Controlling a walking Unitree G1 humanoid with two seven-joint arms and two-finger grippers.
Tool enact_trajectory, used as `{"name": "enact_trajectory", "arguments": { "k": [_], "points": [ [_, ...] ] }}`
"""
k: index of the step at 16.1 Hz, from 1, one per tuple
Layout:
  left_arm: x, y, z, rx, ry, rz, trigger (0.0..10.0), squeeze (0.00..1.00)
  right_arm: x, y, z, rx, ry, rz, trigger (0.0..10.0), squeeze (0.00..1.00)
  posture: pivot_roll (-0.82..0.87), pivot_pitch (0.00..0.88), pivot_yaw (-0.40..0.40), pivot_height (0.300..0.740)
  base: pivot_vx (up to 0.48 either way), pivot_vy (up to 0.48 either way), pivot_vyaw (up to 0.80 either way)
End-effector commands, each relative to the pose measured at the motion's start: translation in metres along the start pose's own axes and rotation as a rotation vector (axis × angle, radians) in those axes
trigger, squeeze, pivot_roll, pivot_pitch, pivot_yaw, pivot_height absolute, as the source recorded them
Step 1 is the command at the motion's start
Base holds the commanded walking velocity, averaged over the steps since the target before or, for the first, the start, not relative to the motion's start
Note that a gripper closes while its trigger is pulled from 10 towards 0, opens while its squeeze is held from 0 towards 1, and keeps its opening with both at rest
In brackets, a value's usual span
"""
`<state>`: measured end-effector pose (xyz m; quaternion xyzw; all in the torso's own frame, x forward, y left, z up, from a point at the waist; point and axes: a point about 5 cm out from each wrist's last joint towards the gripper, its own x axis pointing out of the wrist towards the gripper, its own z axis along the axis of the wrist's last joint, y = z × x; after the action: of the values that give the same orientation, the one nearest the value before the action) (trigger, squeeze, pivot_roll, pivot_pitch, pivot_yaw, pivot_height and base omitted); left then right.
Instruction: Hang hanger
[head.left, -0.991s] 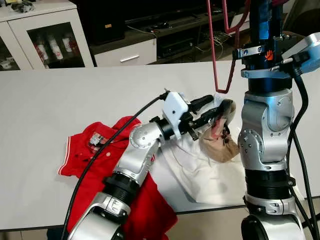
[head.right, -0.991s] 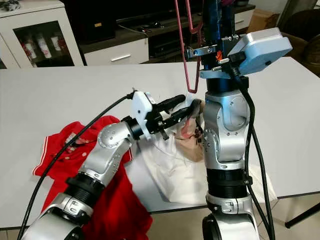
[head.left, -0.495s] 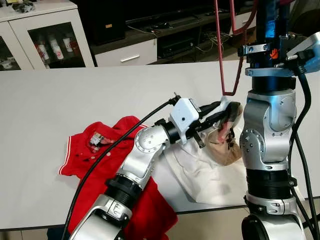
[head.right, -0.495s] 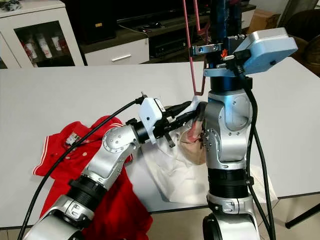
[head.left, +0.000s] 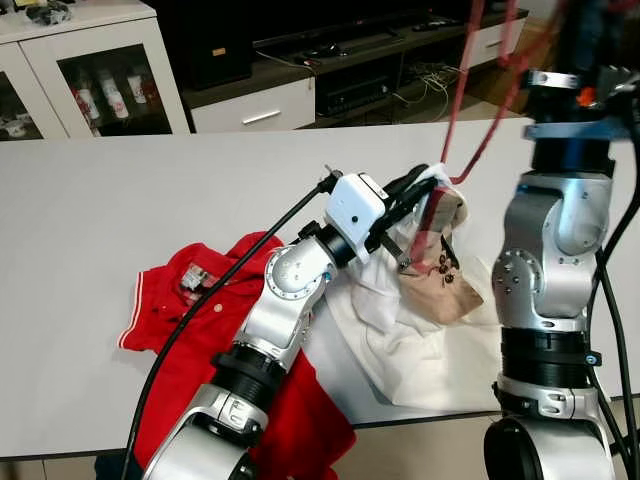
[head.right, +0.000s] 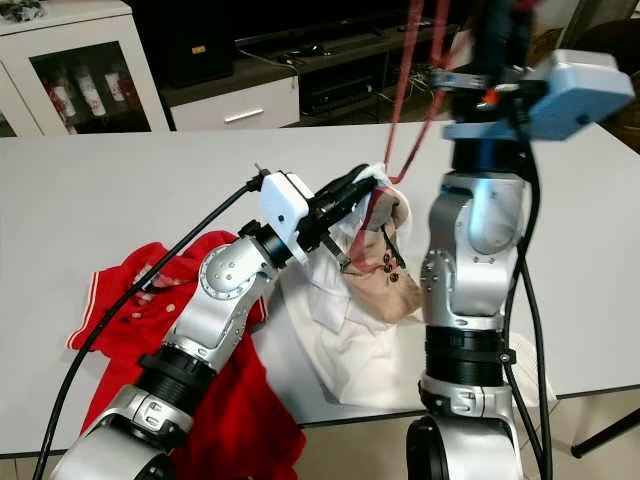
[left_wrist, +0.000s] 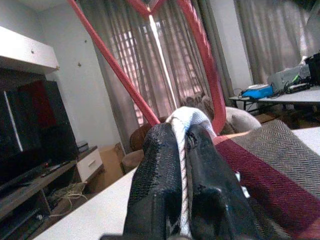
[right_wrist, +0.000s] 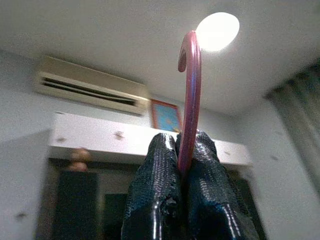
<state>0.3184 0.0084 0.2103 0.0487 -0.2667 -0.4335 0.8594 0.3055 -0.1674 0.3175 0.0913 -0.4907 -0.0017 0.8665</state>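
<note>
We have the hanger (right_wrist: 188, 90) clamped in our right gripper (right_wrist: 178, 165), our left gripper (left_wrist: 182, 165) pinching the garment (head.left: 440, 275) at its 12 o'clock; threading isn't done.

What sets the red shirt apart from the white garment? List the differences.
The red shirt lies flat on the table, untouched; the white garment is lifted at one edge, pinched by the left gripper beside the red hanger that the right gripper holds. The red shirt hangs over the table's near edge; the white garment rests on top. The red shirt is red with white trim; the white garment shows a tan and maroon patterned part. Both are crumpled clothes.
</note>
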Motion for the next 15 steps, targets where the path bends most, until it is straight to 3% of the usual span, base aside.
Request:
{"name": "enact_trajectory", "arguments": {
  "k": [1,3,5,15],
  "points": [
    [0.004,0.002,0.009,0.009,-0.049,0.005,0.0,0.00,0.005,-0.003,0.003,-0.019,-0.015,-0.030,0.0,0.00,0.02,0.009,0.034,0.740,0.000,0.000,0.00],
    [0.002,-0.005,0.011,-0.011,-0.085,-0.041,0.0,0.00,0.008,-0.016,0.003,-0.071,-0.035,-0.120,0.0,0.00,0.02,0.009,0.033,0.740,0.000,0.000,0.00],
    [0.001,-0.010,0.013,-0.030,-0.112,-0.068,0.0,0.00,0.011,-0.017,0.004,-0.142,-0.061,-0.133,0.0,0.00,0.03,0.009,0.031,0.740,0.000,0.000,0.00],
    [-0.005,-0.032,0.024,-0.108,-0.210,-0.271,0.0,0.00,0.009,0.026,-0.009,-0.405,-0.194,0.052,0.0,0.00,0.04,0.004,0.035,0.740,0.000,0.000,0.00]
  ]
}}
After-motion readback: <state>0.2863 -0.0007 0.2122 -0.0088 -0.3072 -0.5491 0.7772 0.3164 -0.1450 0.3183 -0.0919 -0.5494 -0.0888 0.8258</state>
